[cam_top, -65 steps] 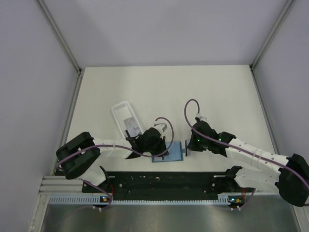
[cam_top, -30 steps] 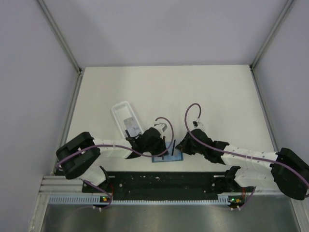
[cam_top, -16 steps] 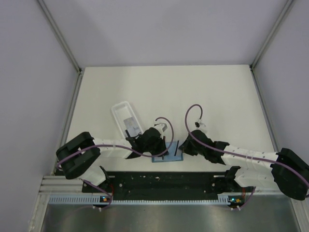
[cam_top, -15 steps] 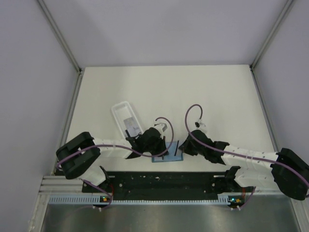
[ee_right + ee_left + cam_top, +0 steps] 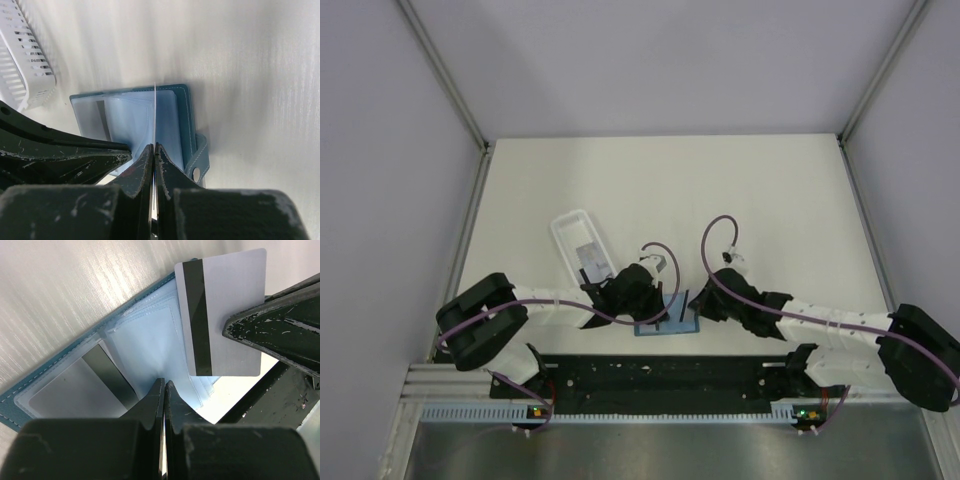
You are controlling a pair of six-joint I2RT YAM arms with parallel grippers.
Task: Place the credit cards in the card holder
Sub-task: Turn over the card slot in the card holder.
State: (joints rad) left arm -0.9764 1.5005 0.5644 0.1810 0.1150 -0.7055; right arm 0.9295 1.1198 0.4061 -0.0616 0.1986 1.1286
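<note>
The white surface [image 5: 770, 200] carries everything, and the action sits at the middle of its near edge. The left arm [image 5: 545, 308] reaches in from the near left corner and the right arm [image 5: 830, 325] from the near right corner. Their wrists meet over the card holder [image 5: 665, 327].

A long white tray [image 5: 558, 232] lies slantwise left of centre, well apart from the near edge. A pale tray card [image 5: 588, 255] lies flat inside it.

The card holder lies open on the surface, teal outside and pale blue inside, with clear sleeves fanned up from its spine. Its snap tab [image 5: 197, 161] sticks out on the side toward the right arm. One stored card [image 5: 80, 390], grey with a dark stripe, sits inside a clear pocket on one half.

The right gripper [image 5: 153, 147] is closed on a credit card [image 5: 222, 320], pinching it by one edge. The credit card stands on edge above the sleeves, white-grey with a black stripe down its length, its lower end still clear of them. It has not entered a pocket.

The left gripper [image 5: 164, 385] has its fingers pressed together, tips down on the clear sleeves near the spine. Whether a sleeve is caught between them cannot be told.
</note>
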